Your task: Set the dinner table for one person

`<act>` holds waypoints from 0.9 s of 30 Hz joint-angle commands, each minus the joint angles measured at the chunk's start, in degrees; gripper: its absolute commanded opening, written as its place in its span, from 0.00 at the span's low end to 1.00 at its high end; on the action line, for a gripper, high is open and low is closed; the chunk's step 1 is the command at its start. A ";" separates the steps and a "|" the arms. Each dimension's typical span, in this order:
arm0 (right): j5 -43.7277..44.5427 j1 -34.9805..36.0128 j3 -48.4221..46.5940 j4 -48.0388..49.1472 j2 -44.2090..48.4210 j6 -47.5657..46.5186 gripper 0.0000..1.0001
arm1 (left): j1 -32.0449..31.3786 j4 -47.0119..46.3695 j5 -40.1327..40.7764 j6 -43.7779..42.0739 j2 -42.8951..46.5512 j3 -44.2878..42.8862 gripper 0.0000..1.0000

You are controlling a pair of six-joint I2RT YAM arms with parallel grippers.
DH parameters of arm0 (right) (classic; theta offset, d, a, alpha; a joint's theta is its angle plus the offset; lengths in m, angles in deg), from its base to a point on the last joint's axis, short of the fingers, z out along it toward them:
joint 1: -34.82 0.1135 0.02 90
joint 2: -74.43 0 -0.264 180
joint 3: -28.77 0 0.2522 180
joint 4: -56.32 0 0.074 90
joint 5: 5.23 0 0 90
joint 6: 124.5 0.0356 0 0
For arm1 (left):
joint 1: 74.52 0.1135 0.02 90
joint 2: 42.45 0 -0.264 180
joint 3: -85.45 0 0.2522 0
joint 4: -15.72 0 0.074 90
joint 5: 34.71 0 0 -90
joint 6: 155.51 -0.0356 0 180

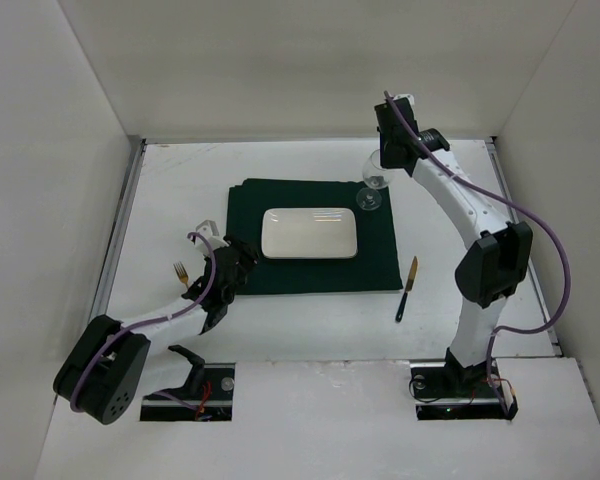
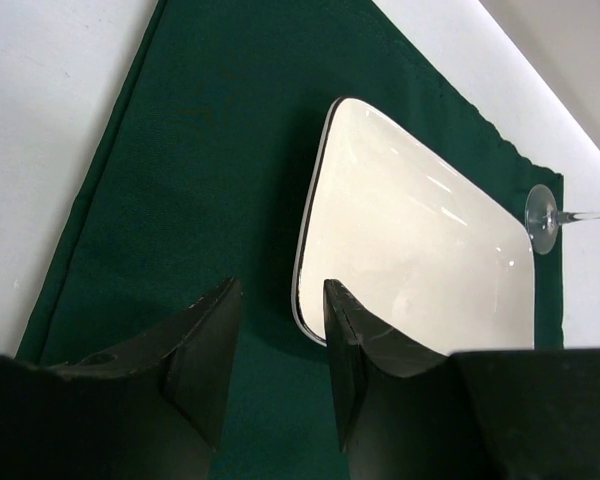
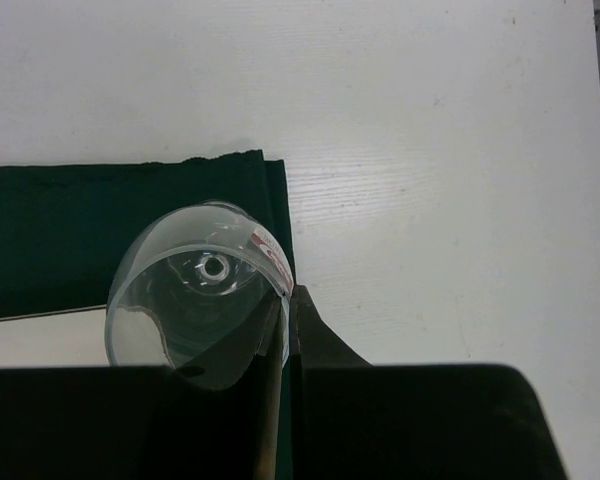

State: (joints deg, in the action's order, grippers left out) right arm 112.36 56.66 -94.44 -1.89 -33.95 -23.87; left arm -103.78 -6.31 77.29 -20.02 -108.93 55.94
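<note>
- Desk (image 1: 280, 330): the dinner table itself, white and matte, fills my overhead view, with both arm bases at its near edge.
- Green placemat (image 1: 245, 215) lies in the middle of the desk, a little toward the far side.
- White rectangular plate (image 1: 309, 233) sits on the placemat, long side running left to right.
- Wine glass (image 1: 372, 185) has its foot on the far right corner of the placemat.
- Knife (image 1: 407, 288) lies on the bare desk just right of the placemat, dark handle nearest me.
- Gold fork (image 1: 182, 272) lies left of the placemat, partly hidden by the left arm.
- Right gripper (image 3: 287, 300) is pinched closed on the glass rim, one finger inside the bowl and one outside.
- Left gripper (image 2: 277, 340) is partly open over the placemat's near left area, and I see nothing between its fingers.
</note>
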 commanded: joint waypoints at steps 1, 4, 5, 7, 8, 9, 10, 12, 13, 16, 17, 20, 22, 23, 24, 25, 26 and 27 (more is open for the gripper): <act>1.14 -0.36 -3.93 4.02 -0.17 -1.23 0.08 | -0.14 -3.23 0.59 -0.41 -0.32 0.19 0.37; 1.23 -0.27 -4.45 3.84 -0.95 -1.58 0.09 | 0.21 -3.23 0.15 -0.15 -0.49 0.19 0.37; 1.15 -0.27 -4.72 3.58 -1.39 -1.75 0.09 | 0.21 -3.23 0.06 -0.06 -0.32 0.28 0.37; 1.32 -0.18 -4.72 3.31 -2.18 -2.02 0.09 | 0.12 -3.23 0.41 -0.14 -0.23 0.28 0.37; 1.32 -0.27 -4.81 3.31 -2.62 -2.02 0.10 | 0.21 -3.23 0.41 -0.14 -0.49 0.28 0.37; 1.23 -0.36 -4.90 3.31 -2.98 -1.93 0.10 | 0.38 -3.23 0.15 -0.06 -0.76 0.28 0.37; 1.15 -0.27 -4.90 3.31 -3.24 -1.85 0.10 | 0.47 -3.23 0.06 -0.06 -0.76 0.28 0.37; 1.50 -0.18 -4.37 3.75 -3.24 -1.84 0.13 | 0.30 -3.23 0.15 -0.06 -0.76 0.19 0.37; 1.50 -0.18 -4.28 4.01 -3.16 -1.84 0.16 | 0.30 -3.23 0.32 -0.14 -0.93 0.19 0.37; 1.59 -0.18 -4.37 4.89 -2.63 -1.84 0.28 | 0.65 -3.23 0.06 0.03 -1.02 0.19 0.37; 1.67 -0.18 -4.37 5.16 -2.28 -1.84 0.32 | 0.65 -3.23 0.06 0.03 -0.85 0.19 0.37; 1.85 -0.10 -4.19 6.30 -0.26 -1.32 0.42 | 0.74 -3.23 0.06 0.03 -0.93 0.28 0.37; 1.85 0.26 -4.02 6.56 1.67 -0.88 0.45 | 0.91 -3.32 -0.03 0.03 -1.02 0.28 0.37; 1.85 0.43 -3.67 6.83 2.55 -0.70 0.47 | 0.83 -3.32 -0.03 0.03 -1.02 0.28 0.37; 1.85 0.69 -2.80 7.35 4.21 -0.44 0.48 | 0.82 -3.32 -0.03 0.03 -1.11 0.28 0.37; 1.85 0.78 -1.83 7.88 5.79 -0.26 0.49 | 0.91 -3.32 -0.03 0.03 -1.46 0.19 0.37; 1.85 0.78 -0.69 8.41 7.46 0.17 0.50 | 0.91 -3.32 -0.03 0.03 -1.64 0.19 0.37; 1.94 0.78 0.54 8.93 8.96 0.79 0.52 | 0.91 -3.32 -0.11 0.12 -1.72 0.10 0.37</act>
State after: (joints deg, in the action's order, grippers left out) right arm 112.89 56.77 -94.66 2.24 -33.14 -24.37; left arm -103.25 -6.79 76.76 -19.99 -110.15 55.94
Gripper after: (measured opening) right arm 0.510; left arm 0.364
